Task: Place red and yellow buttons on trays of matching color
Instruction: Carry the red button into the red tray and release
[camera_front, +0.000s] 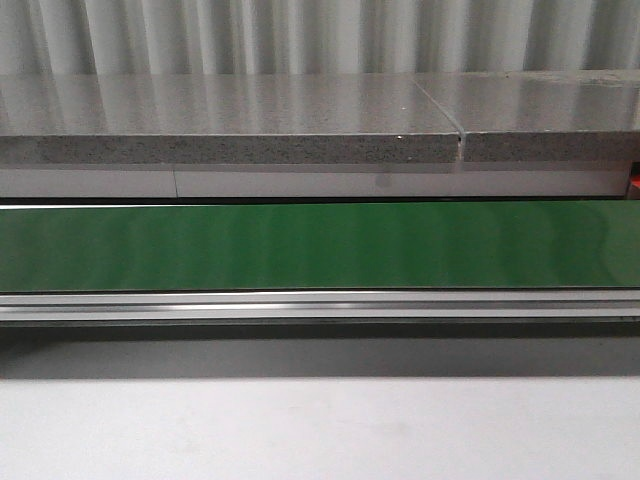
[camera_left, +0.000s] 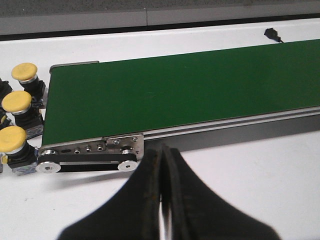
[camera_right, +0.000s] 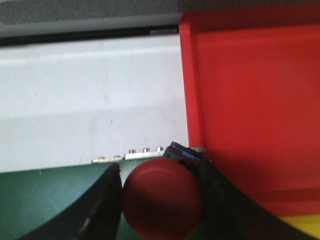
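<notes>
In the right wrist view my right gripper (camera_right: 161, 192) is shut on a red button (camera_right: 162, 197), held over the end of the green belt (camera_right: 45, 200) right beside the red tray (camera_right: 250, 105). A strip of the yellow tray (camera_right: 302, 224) shows past the red one. In the left wrist view my left gripper (camera_left: 163, 192) is shut with nothing in it, over the white table in front of the belt (camera_left: 175, 95). Three yellow buttons (camera_left: 17, 101) on grey bases stand in a row at that belt's end. Neither gripper shows in the front view.
The front view shows the green conveyor belt (camera_front: 320, 245) with its metal rail (camera_front: 320, 303), a grey speckled shelf (camera_front: 230, 125) behind and white table (camera_front: 320, 430) in front. A black plug (camera_left: 271, 34) lies beyond the belt in the left wrist view.
</notes>
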